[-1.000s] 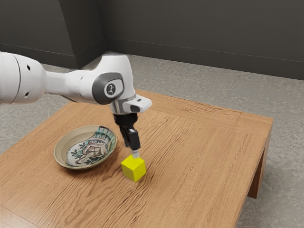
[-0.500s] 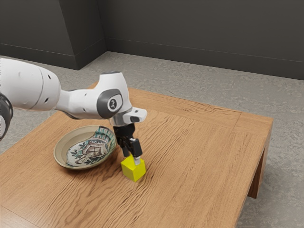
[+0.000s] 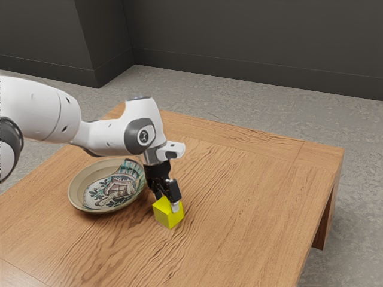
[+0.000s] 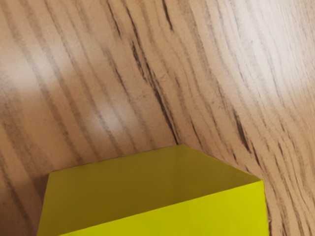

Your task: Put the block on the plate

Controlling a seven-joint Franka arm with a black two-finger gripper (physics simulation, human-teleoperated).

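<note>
My gripper is low over the yellow block, its fingers standing apart. One light fingertip reaches down at the block's upper edge on the exterior view's right; the other fingertip is hidden behind the block. The block rests on the table, and in the wrist view the yellow block lies large and close under my hand. The plate, a round beige dish with a painted pattern, sits on the exterior view's left of the block, apart from it.
The wooden table carries the block and the plate. Its far edge and right-hand edge show in the exterior view, with grey floor beyond. My arm passes above the table behind the plate.
My hand has come down, bringing the fingertips from above the block to around its upper part. The block and plate have stayed where they were.
</note>
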